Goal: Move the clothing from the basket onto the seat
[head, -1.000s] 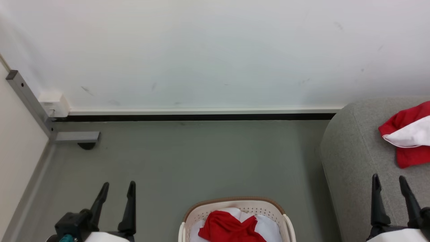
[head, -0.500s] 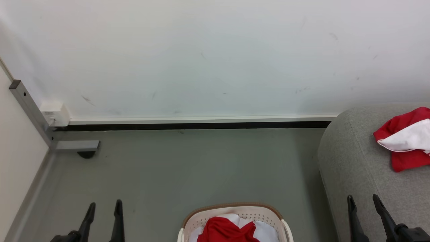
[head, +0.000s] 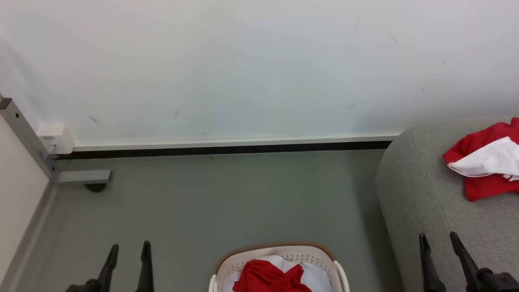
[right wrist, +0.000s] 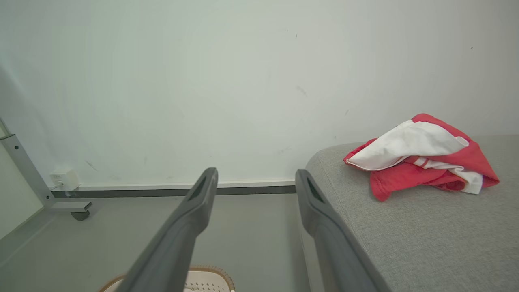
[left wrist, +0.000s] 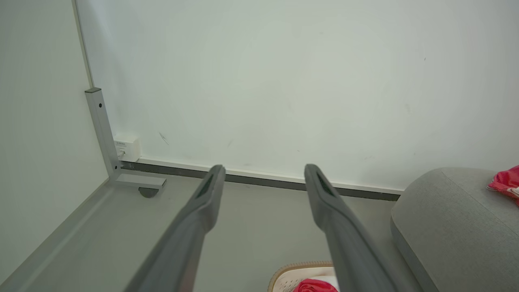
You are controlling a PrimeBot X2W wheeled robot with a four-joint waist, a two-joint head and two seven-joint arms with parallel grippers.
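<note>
Your left gripper (head: 130,244) hangs above the grey floor (head: 227,202), its two dark fingers spread wide with nothing between them. Your right gripper (head: 437,235) stands just as wide and just as empty, and in the head view it shows against the near left part of the seat (head: 417,194). Between the two grippers in that view, the basket (head: 275,245) stands on the floor close to the seat's left edge, and the picture's bottom edge cuts it off. Inside it a crumpled red garment (head: 267,278) lies on top of a pale pad (head: 320,275), reaching up towards the rim. Farther out, a red-and-white garment (head: 482,170) lies bunched on the seat's top, towards the end nearest the wall (head: 243,61). Its white panel is uppermost, and a bit of striped trim shows in the right wrist view. Neither gripper touches either garment. Along the foot of the wall runs a dark skirting (head: 227,149). In the far left corner of the floor stand a metal post (head: 24,138) and a small white box (head: 54,138).
</note>
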